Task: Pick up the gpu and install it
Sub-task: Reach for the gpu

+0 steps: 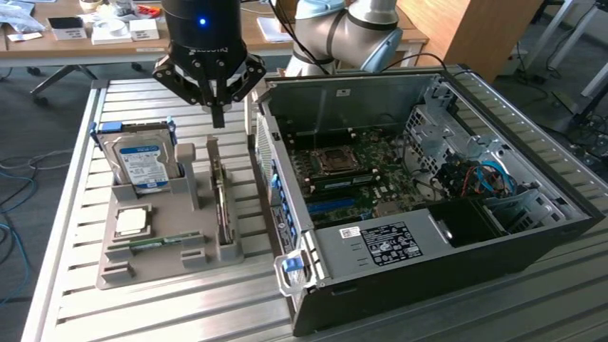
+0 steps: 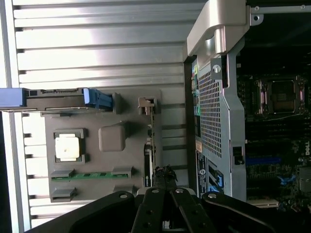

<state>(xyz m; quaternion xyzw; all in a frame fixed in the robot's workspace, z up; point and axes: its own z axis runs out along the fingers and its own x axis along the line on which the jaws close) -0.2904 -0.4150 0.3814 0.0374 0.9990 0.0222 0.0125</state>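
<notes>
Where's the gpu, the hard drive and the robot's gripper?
gpu (image 1: 222, 206): exterior view, on its thin upper edge in the gray holder.
hard drive (image 1: 142, 164): exterior view, on its blue label.
gripper (image 1: 218, 120): exterior view, on its lower tip.

the gpu (image 1: 221, 199) stands clear above, hemmed between case wall (image 1: 269, 167) and holder post (image 1: 188, 171).
</notes>
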